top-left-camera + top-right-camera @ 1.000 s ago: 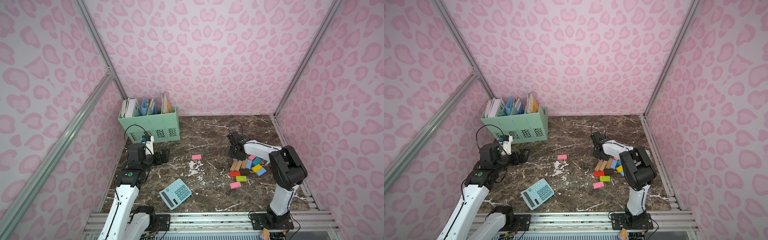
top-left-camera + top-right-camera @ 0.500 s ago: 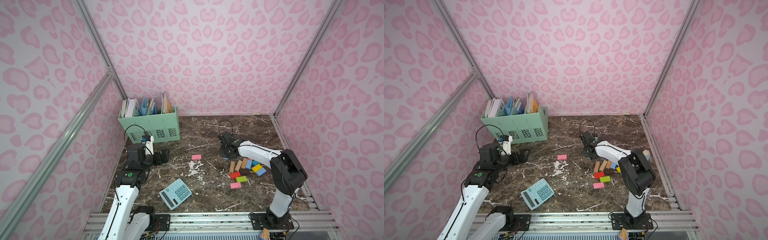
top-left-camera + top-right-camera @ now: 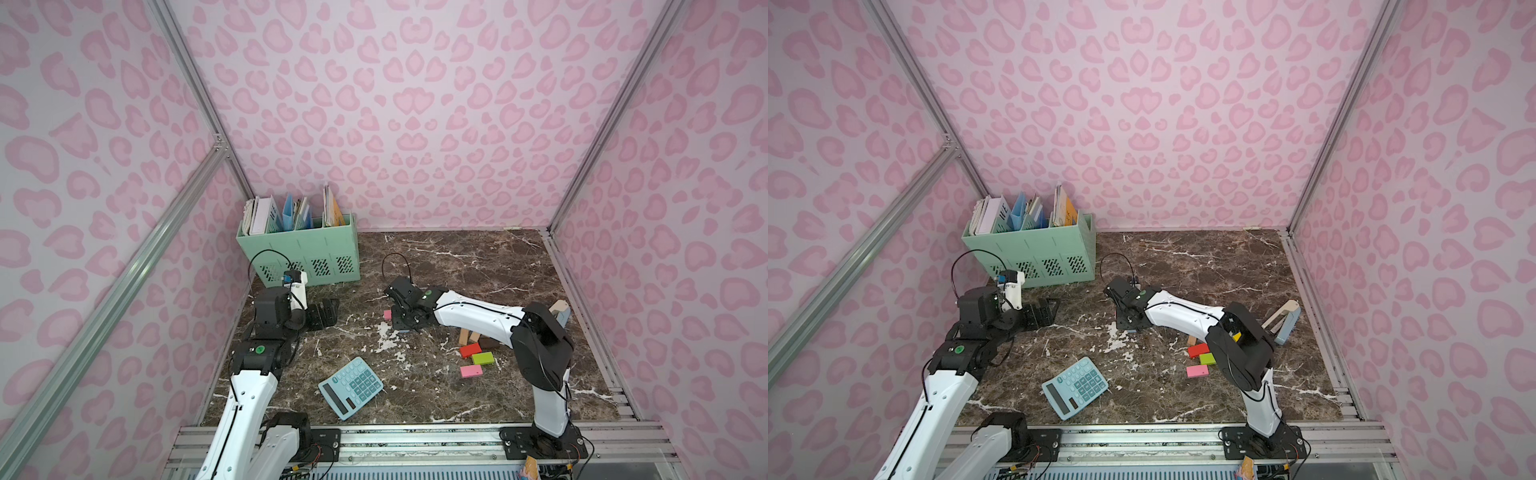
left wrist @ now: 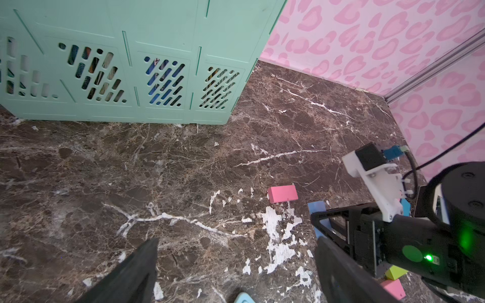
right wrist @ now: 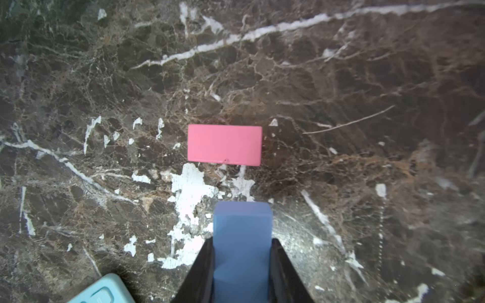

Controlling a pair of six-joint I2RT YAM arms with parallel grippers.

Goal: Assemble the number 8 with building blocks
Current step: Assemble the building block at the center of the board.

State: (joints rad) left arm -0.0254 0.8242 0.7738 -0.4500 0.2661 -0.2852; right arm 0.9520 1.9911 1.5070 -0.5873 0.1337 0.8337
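My right gripper (image 5: 242, 240) is shut on a light blue block (image 5: 241, 220), held low over the marble just beside a lone pink block (image 5: 225, 145) at mid-table. In both top views this gripper (image 3: 405, 326) (image 3: 1130, 326) hides some or all of that pink block (image 3: 387, 314). The other building blocks lie in a loose pile to the right: red (image 3: 470, 350), green (image 3: 483, 358), pink (image 3: 471, 370), bare wood (image 3: 464, 336) and dark brown (image 3: 488, 343). My left gripper (image 4: 236, 249) (image 3: 326, 313) is open and holds nothing, far left near the basket.
A mint file basket (image 3: 297, 253) with papers stands at the back left. A light-blue calculator (image 3: 351, 387) lies toward the front. A light blue and beige stapler lies at the right edge, behind my right arm.
My right arm has swung left from the block pile to the lone pink block, carrying the light blue block. The left arm has not moved.
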